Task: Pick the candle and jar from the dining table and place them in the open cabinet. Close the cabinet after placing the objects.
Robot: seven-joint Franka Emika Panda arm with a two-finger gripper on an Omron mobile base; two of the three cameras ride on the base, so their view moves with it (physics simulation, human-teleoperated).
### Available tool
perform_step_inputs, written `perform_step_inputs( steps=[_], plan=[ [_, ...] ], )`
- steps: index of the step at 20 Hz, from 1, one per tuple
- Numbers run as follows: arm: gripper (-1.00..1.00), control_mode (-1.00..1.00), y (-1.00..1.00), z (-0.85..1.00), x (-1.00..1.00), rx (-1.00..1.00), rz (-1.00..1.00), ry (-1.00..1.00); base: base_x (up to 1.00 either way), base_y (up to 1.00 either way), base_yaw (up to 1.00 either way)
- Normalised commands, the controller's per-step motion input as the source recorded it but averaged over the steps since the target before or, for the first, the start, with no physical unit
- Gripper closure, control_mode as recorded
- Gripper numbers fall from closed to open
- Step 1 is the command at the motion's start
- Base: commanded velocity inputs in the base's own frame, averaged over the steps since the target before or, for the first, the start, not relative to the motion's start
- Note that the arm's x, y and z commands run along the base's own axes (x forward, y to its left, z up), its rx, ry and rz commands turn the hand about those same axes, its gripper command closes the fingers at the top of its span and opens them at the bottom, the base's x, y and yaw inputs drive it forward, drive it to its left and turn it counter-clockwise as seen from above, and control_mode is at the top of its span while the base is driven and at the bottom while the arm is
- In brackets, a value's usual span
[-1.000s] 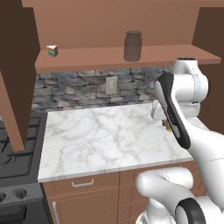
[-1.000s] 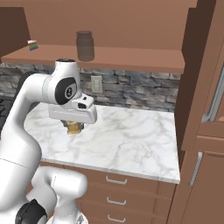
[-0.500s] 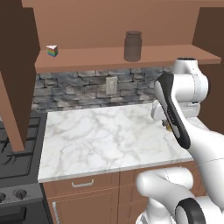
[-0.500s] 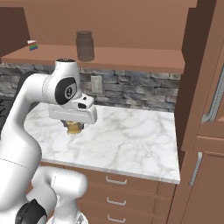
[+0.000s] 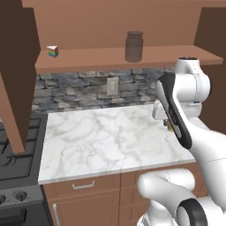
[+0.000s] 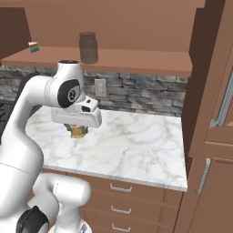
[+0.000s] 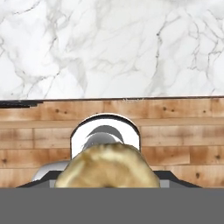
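The yellow-gold candle (image 7: 107, 166) sits between the fingers of my gripper (image 7: 107, 181), which is shut on it. The hand hangs a little higher than the marble counter, near its front edge, with the candle (image 6: 78, 132) showing just under it. From the left it is in front of the counter's right end, gripper (image 5: 169, 127) pointing down. The grey jar (image 5: 133, 46) stands upright on the wooden shelf (image 5: 97, 58) of the open cabinet, above and behind the hand; the jar (image 6: 88, 47) is apart from the gripper. The dining table is out of view.
A small rainbow-striped wedge (image 5: 53, 51) lies at the shelf's left end. The open cabinet door (image 5: 16, 75) hangs at the left over a stove (image 5: 13, 163). Another brown door with a silver bar handle (image 6: 224, 101) stands at the right. The marble counter (image 6: 136, 145) has drawers below.
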Motion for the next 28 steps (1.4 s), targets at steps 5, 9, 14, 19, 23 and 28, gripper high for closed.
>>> perform_step_inputs(
  steps=[5, 9, 14, 19, 23, 28],
  plan=[
    [1.00, -1.00, -0.18, 0.32, 0.08, 0.00, 0.00, 0.00, 0.00, 0.00, 0.00],
    [1.00, -1.00, -0.11, 0.29, 0.08, 0.00, 0.00, 0.00, 0.00, 0.00, 0.00],
    [1.00, -1.00, -0.15, 0.29, 0.00, 0.00, 0.00, -0.05, 0.00, 0.00, 0.00],
    [1.00, -1.00, -0.05, 0.39, 0.00, 0.00, 0.00, -0.04, 0.00, 0.00, 0.00],
    [1.00, -1.00, -0.04, 0.42, 0.00, 0.00, 0.00, -0.03, 0.00, 0.00, 0.00],
    [1.00, -1.00, -0.03, 0.36, 0.04, 0.00, 0.00, 0.00, 0.00, 0.00, 0.00]
  ],
)
